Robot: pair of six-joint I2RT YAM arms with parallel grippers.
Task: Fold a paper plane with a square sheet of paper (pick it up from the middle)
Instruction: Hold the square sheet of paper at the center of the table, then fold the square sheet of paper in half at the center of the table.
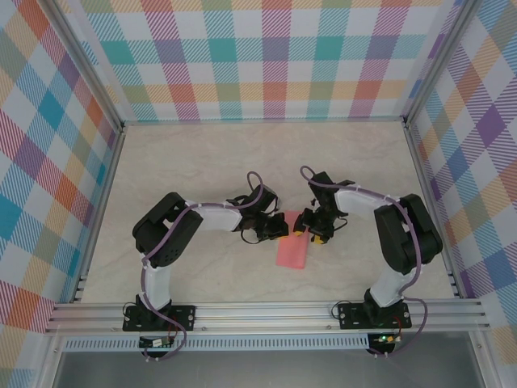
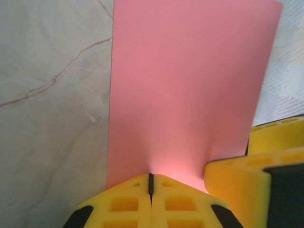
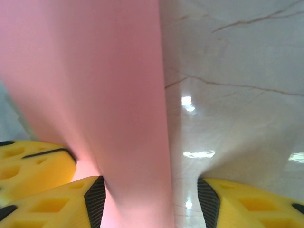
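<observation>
Where the 2 arms meet over the middle of the bench [image 1: 202, 162], the paper [image 1: 292, 250] stretches from its near end, pointing at the near edge, to its far end. There the left jaws are clenched on it, pads [image 2: 142, 192] pressed together; the right jaws stand released, paper between them.

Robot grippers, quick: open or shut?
Left gripper: shut on the thin salmon-pink paper sheet.
Right gripper: open, straddling the sheet.
</observation>
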